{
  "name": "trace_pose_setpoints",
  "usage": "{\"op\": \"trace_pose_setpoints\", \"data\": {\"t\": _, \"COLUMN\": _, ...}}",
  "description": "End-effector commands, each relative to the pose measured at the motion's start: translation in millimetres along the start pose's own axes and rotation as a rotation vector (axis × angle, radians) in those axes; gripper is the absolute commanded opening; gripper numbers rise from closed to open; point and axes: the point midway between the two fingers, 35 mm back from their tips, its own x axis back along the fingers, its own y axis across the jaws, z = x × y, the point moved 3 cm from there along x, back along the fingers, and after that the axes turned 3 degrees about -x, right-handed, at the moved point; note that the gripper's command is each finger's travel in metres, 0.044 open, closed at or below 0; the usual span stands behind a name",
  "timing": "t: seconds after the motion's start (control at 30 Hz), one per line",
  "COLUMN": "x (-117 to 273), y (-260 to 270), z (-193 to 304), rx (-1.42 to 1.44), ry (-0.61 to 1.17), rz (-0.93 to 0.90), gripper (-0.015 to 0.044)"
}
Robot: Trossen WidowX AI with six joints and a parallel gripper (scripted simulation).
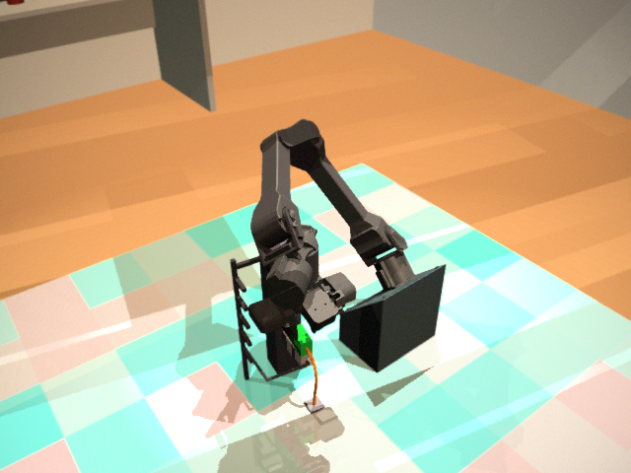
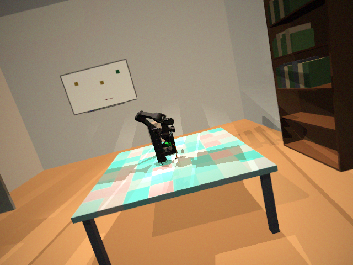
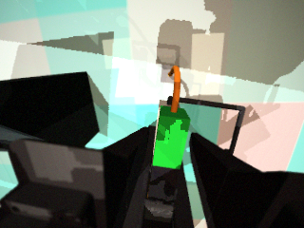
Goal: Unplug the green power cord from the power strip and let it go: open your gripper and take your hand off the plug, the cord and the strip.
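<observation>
The green plug [image 1: 304, 340] [image 2: 168, 144] [image 3: 171, 142] sits over the grey and dark power strip [image 1: 299, 356] [image 2: 166, 149]. How deep it sits in the strip cannot be told. Its orange cord [image 1: 315, 376] [image 3: 177, 90] curves down from the outer end to a small grey plate [image 1: 314, 406] on the table. My gripper [image 1: 295, 323] [image 3: 169, 135] is partly open. In the wrist view its black fingers stand on both sides of the plug, close to it, with a narrow gap at the right finger. Contact on the left side is hard to tell.
A large dark box [image 1: 407, 320] [image 3: 47, 104] stands beside the arm. A thin black rack frame [image 1: 245, 330] [image 3: 209, 104] stands on the other side of the strip. A dark upright block [image 1: 276, 351] is just behind the strip.
</observation>
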Motion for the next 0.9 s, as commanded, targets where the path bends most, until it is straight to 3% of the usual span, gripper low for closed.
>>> {"op": "trace_pose_setpoints", "data": {"t": 0.0, "x": -3.5, "y": -0.4, "z": 1.5, "rx": 0.002, "ry": 0.002, "rz": 0.005, "gripper": 0.0160}}
{"op": "trace_pose_setpoints", "data": {"t": 0.27, "x": -10.8, "y": -0.4, "z": 1.6, "rx": 0.001, "ry": 0.002, "rz": 0.006, "gripper": 0.0160}}
{"op": "trace_pose_setpoints", "data": {"t": 0.37, "x": -8.2, "y": -0.3, "z": 1.0, "rx": -0.002, "ry": -0.001, "rz": 0.001, "gripper": 0.0081}}
{"op": "trace_pose_setpoints", "data": {"t": 0.7, "x": -8.2, "y": -0.3, "z": 0.7, "rx": -0.002, "ry": -0.001, "rz": 0.001, "gripper": 0.0000}}
{"op": "trace_pose_setpoints", "data": {"t": 0.87, "x": -7.8, "y": -0.7, "z": -4.2, "rx": -0.002, "ry": -0.002, "rz": 0.002, "gripper": 0.0000}}
